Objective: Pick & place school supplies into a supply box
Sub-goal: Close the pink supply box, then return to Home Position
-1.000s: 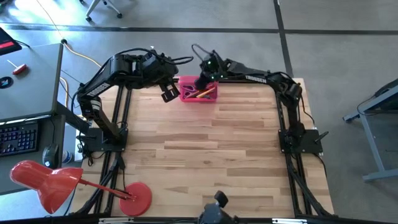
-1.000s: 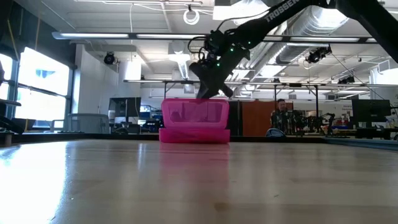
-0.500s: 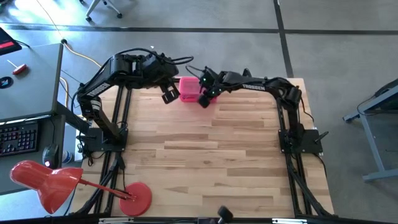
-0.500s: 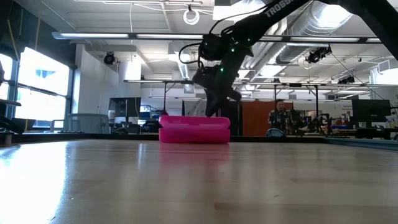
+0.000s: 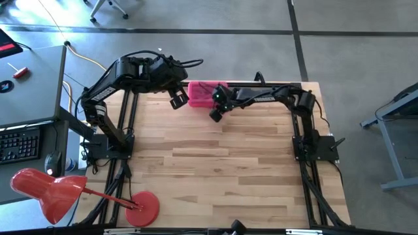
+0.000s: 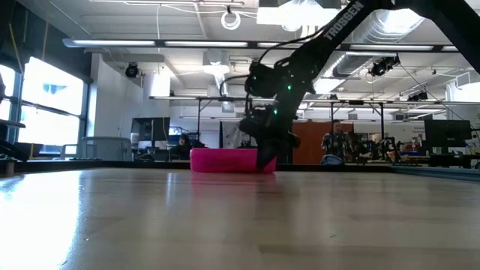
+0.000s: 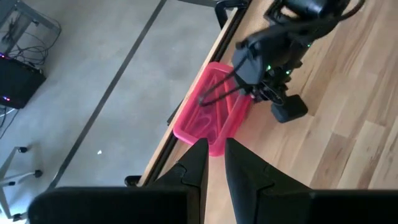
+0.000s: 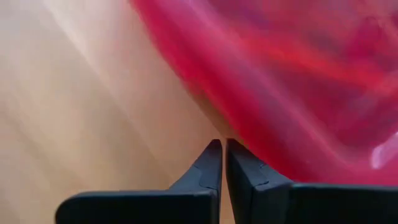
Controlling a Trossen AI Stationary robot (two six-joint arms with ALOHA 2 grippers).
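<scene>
The pink supply box (image 5: 200,93) sits at the table's far edge with its lid down flat; in the low view the box (image 6: 223,160) is a low pink slab. The school supplies lie inside and show only dimly through the lid (image 7: 214,115). My right gripper (image 5: 215,115) is shut and low over the table, just off the box's near right corner, fingers pointing down; its wrist view shows the shut tips (image 8: 222,149) beside the blurred pink wall. My left gripper (image 5: 177,99) waits slightly open just left of the box, above the table (image 7: 214,152).
A red desk lamp has its round base (image 5: 145,207) and head (image 5: 49,189) at the near left corner. A grey desk with a keyboard (image 5: 16,143) stands left of the table. A person (image 6: 335,142) stands far behind. Bare wood (image 5: 222,163) spreads over the middle.
My right gripper swept from above the box's far side across it toward the near edge and came down to the table in front of the box. The lid, which stood upright a second ago, swung down flat onto the box.
</scene>
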